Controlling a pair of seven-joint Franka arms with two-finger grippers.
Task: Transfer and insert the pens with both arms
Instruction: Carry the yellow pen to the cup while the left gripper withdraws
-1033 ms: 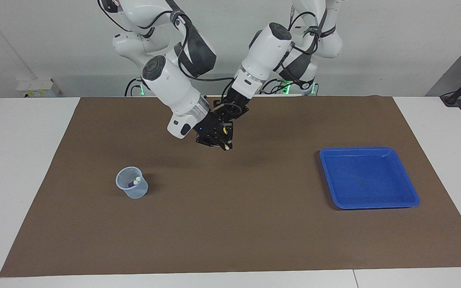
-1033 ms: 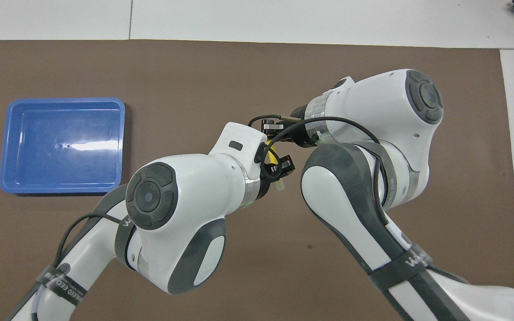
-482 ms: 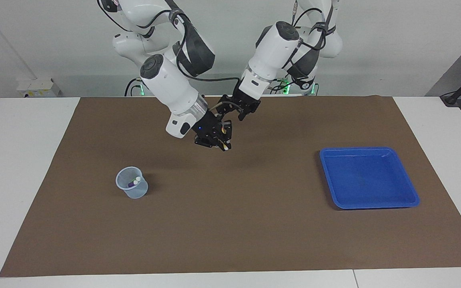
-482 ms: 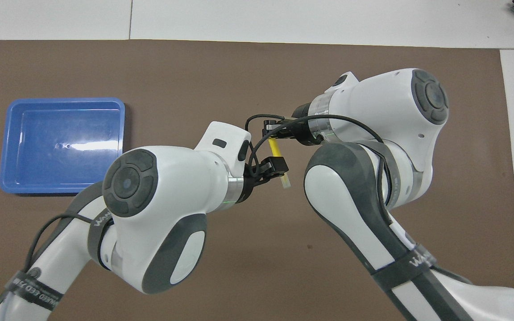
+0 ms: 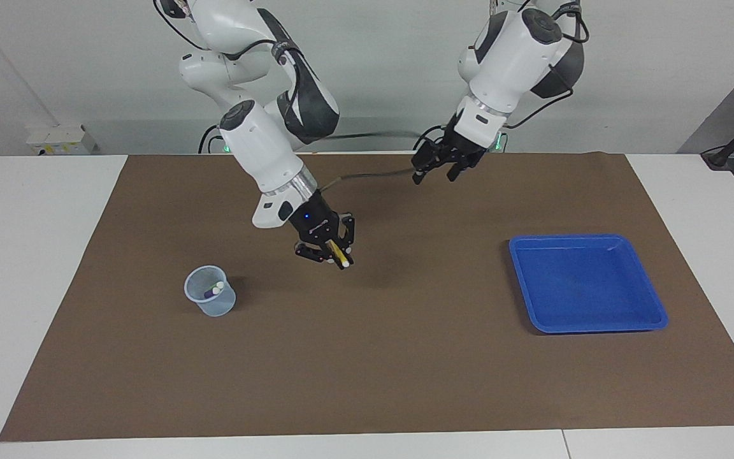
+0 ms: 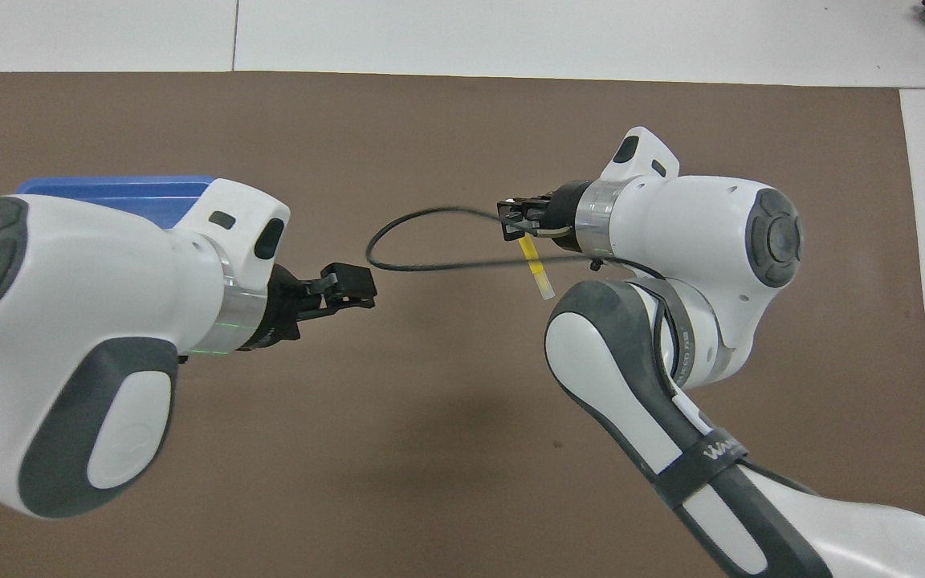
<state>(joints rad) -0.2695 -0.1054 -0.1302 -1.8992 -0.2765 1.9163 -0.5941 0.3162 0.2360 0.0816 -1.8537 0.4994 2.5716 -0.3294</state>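
Observation:
My right gripper (image 5: pixel 327 254) is shut on the yellow pen (image 5: pixel 342 257) and holds it tilted above the brown mat, in the air between the cup and the tray. In the overhead view the right gripper (image 6: pixel 520 229) grips the pen (image 6: pixel 539 273) near its top, pale cap hanging down. My left gripper (image 5: pixel 434 173) is open and empty, raised over the middle of the mat, toward the tray; it also shows in the overhead view (image 6: pixel 358 287). A clear cup (image 5: pixel 209 291) toward the right arm's end holds a purple pen (image 5: pixel 208 294) and a second pale-capped pen.
A blue tray (image 5: pixel 587 284) lies empty toward the left arm's end; in the overhead view only a strip of the tray (image 6: pixel 109 186) shows past the left arm. A black cable (image 6: pixel 430 215) loops between the grippers. The right arm hides the cup in the overhead view.
The left gripper let go of the yellow pen and drew back and up toward the tray. The right gripper, holding the pen alone, moved down and a little toward the cup.

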